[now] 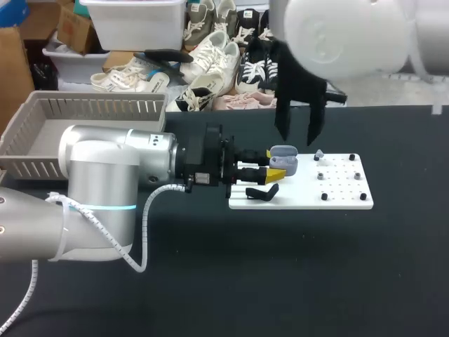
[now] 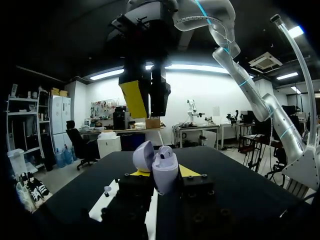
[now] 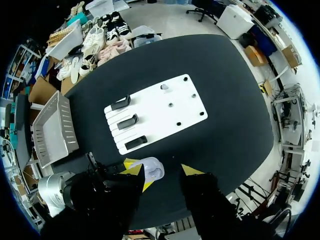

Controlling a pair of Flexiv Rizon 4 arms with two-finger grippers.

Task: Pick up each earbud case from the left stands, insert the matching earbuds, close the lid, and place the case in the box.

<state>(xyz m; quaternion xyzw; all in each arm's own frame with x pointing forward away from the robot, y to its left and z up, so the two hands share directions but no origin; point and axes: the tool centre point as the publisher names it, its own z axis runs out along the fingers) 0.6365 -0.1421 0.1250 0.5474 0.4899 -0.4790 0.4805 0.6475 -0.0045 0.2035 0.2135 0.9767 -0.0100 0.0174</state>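
A pale lavender earbud case (image 1: 284, 161) with its lid up is held over the left end of the white board (image 1: 344, 200). My left gripper (image 1: 275, 163) is shut on it from both sides. In the left wrist view the case (image 2: 165, 170) stands upright between the yellow tips, and a small earbud shows in its top. My right gripper (image 1: 300, 135) hangs open above the case with nothing between its fingers. The right wrist view looks straight down on the case (image 3: 151, 169) from high up. One loose grey earbud (image 1: 319, 154) sits on a peg of the board.
Black case stands (image 3: 128, 121) line the board's left edge, and one (image 1: 263, 191) lies just in front of my left gripper. A grey slatted basket (image 1: 42, 133) stands at the table's far left. Dark pegs dot the board's right half.
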